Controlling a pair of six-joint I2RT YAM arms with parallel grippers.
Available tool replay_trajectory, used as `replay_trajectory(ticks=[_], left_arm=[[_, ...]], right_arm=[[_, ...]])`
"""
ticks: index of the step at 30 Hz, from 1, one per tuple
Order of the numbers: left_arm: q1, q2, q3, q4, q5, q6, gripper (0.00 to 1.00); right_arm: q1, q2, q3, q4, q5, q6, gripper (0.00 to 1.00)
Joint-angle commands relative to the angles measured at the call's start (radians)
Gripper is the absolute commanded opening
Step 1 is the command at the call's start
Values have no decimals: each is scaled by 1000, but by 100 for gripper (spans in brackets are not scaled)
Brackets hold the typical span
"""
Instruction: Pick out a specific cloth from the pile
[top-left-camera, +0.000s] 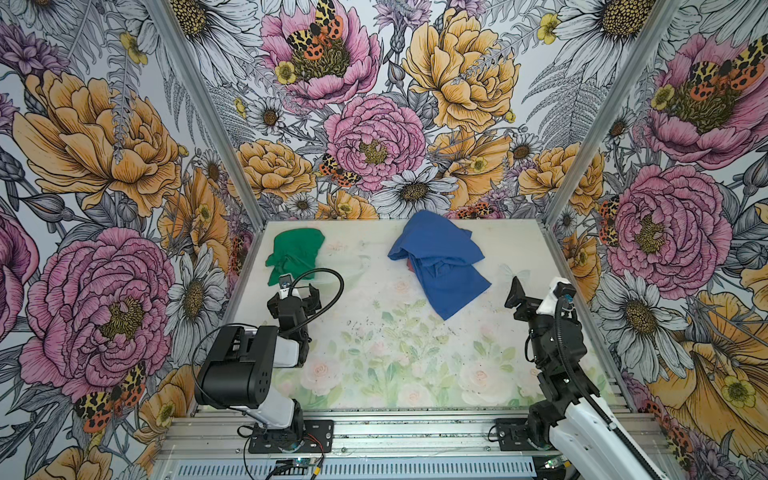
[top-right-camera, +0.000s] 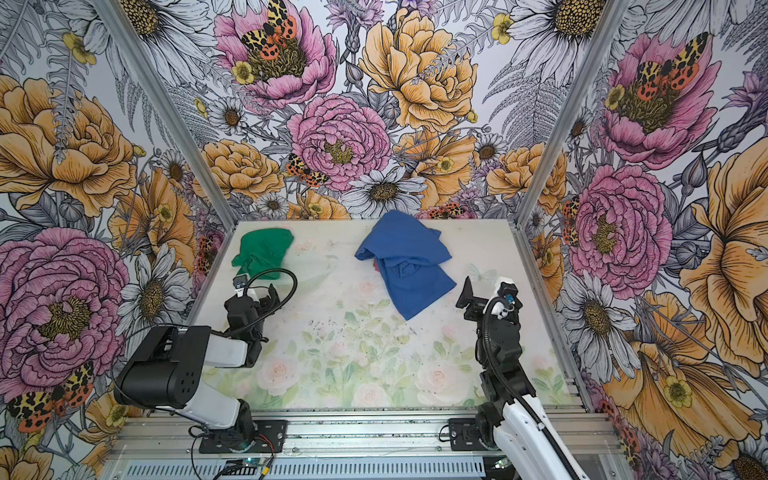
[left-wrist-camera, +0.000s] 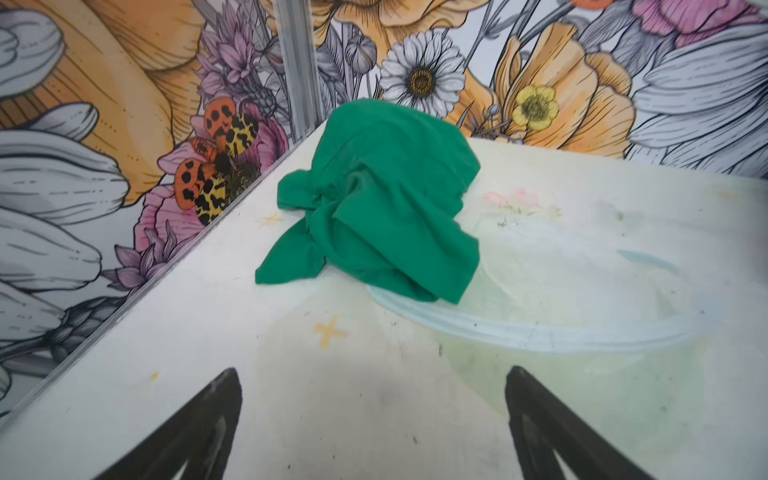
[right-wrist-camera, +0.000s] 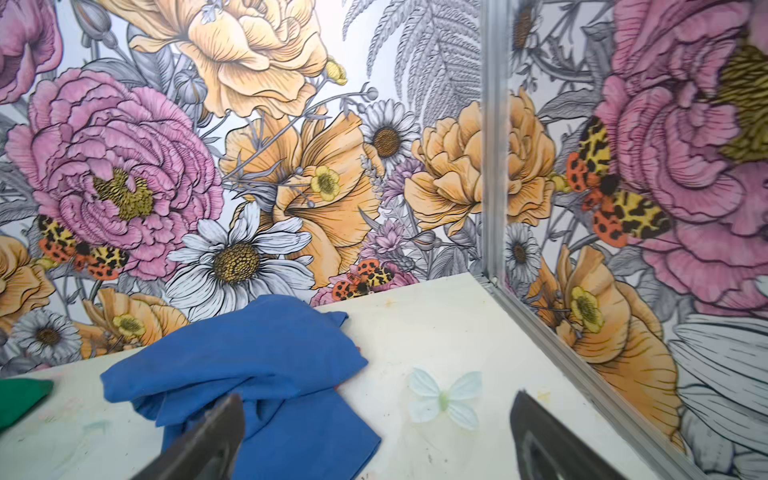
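**Asker:** Start wide. How is the table laid out?

**Me:** The table (top-left-camera: 374, 332) is bare through its middle, with fabric in two spots along the far edge. The pile (top-left-camera: 440, 266) sits far and right of centre. It is mostly one royal-blue cloth (right-wrist-camera: 249, 353), heaped and folded over itself.

**Asker:** And the one you were sent for?

**Me:** The cloth (top-left-camera: 296, 253), small and emerald green, lies crumpled in the table's far-left corner, well apart from the pile. Nothing overlaps it or rests on it. I judge from that gap that the picking-out is essentially done.

**Asker:** Your claws?

**Me:** My left claw (left-wrist-camera: 372, 370) hangs low, just short of the green cloth and pointed at it. It is spread wide and holds nothing, and bare table shows between its fingers. My right claw (right-wrist-camera: 378, 395) is spread and empty too, raised on its own side near the blue heap but not touching it. My guess is that it waits there so it doesn't drag the pile.

**Asker:** Anything smaller?

**Me:** A sliver of red cloth (top-left-camera: 410, 265) peeks from under a blue fold. It is tucked in, which I take as a reason to leave that heap alone.
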Motion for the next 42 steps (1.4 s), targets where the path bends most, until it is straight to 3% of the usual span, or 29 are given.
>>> replay_trajectory(ticks=[1, 3, 6, 13, 19, 24, 28, 30, 42], left_arm=[[1, -14, 17, 57, 55, 24, 99], [1, 4, 15, 91, 56, 28, 99], [-2, -2, 65, -15, 64, 34, 99], [-10, -2, 62, -7, 54, 40, 99], [-10, -1, 62, -5, 54, 40, 99], [-9, -1, 62, -7, 55, 40, 99], [-9, -1, 63, -6, 55, 40, 99], [-9, -1, 62, -6, 57, 39, 99], [-9, -1, 62, -6, 57, 40, 99]], right_arm=[[-31, 20, -30, -93, 62, 22, 99], [-44, 87, -17, -62, 68, 4, 100], [-64, 248, -21, 65, 75, -29, 99], [-107, 632, -135, 698, -7, -110, 100], [-129, 806, -50, 769, -61, -210, 100], [-138, 1089, -45, 1082, -119, -250, 100], [-126, 1035, 45, 840, 2, -204, 100], [-138, 1022, 87, 732, -13, -189, 99], [-145, 1023, 95, 719, -29, -188, 100]])
